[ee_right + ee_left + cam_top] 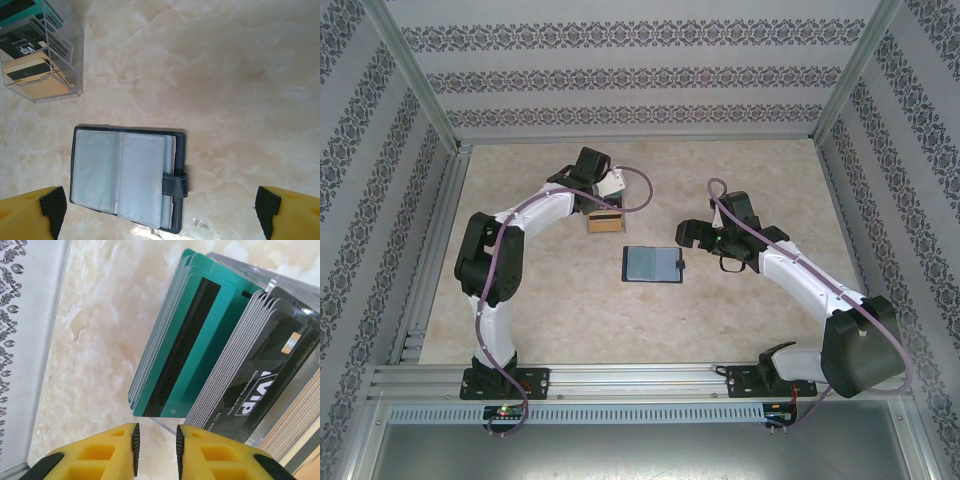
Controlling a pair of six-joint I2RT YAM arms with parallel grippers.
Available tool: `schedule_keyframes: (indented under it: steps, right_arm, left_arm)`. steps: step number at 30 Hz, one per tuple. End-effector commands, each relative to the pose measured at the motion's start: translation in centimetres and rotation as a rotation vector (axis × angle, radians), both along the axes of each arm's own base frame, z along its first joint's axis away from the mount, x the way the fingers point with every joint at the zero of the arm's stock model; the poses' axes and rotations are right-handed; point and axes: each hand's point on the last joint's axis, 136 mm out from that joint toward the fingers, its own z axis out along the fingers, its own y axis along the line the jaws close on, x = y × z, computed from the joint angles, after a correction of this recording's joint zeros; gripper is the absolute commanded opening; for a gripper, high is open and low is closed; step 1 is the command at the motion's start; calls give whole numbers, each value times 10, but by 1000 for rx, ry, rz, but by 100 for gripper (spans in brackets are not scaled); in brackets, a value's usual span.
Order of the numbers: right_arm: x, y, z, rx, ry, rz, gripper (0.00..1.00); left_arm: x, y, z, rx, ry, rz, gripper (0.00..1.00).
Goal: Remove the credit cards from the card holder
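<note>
The card holder (653,264) lies open and flat on the table, a navy wallet (122,177) with pale clear sleeves facing up and its snap tab (175,182) on the right side. I cannot tell whether any credit card sits in the sleeves. My right gripper (695,232) hovers just right of the wallet, wide open (161,209) and empty. My left gripper (607,198) is over a clear box (605,221); its yellow fingers (156,445) are apart with nothing between them, just short of the upright teal cards (185,340) and black VIP cards (265,370).
The clear acrylic box (42,55) holds teal, black and tan card stacks and stands behind and left of the wallet. A patterned wall (20,340) runs along the left. Light glints off the table by the wallet's near corner.
</note>
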Motion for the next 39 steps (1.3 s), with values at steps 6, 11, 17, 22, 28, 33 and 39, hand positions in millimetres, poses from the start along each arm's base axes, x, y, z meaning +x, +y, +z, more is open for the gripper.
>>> schedule_keyframes:
  steps: [6, 11, 17, 22, 28, 33, 39]
  right_arm:
    - [-12, 11, -13, -24, 26, 31, 98]
    - [-17, 17, -27, -54, 48, 54, 98]
    - [-25, 30, -46, -62, 80, 94, 82]
    - [-28, 42, -64, -68, 119, 131, 65]
    - [-26, 48, -82, -93, 162, 140, 54]
    - [-28, 48, -95, -112, 190, 144, 50]
    - [-28, 52, -102, -109, 207, 157, 43]
  left_arm:
    - [-21, 1, 79, -366, -59, 260, 54]
    - [-52, -4, 117, -691, -84, 368, 99]
    - [-84, 19, 133, -996, -104, 682, 99]
    - [-111, 8, 107, -1121, 86, 787, 100]
    - [-139, -20, 57, -1302, 335, 882, 84]
    - [-157, -46, 18, -1303, 468, 926, 73]
    - [-173, -90, -19, -1232, 605, 905, 61]
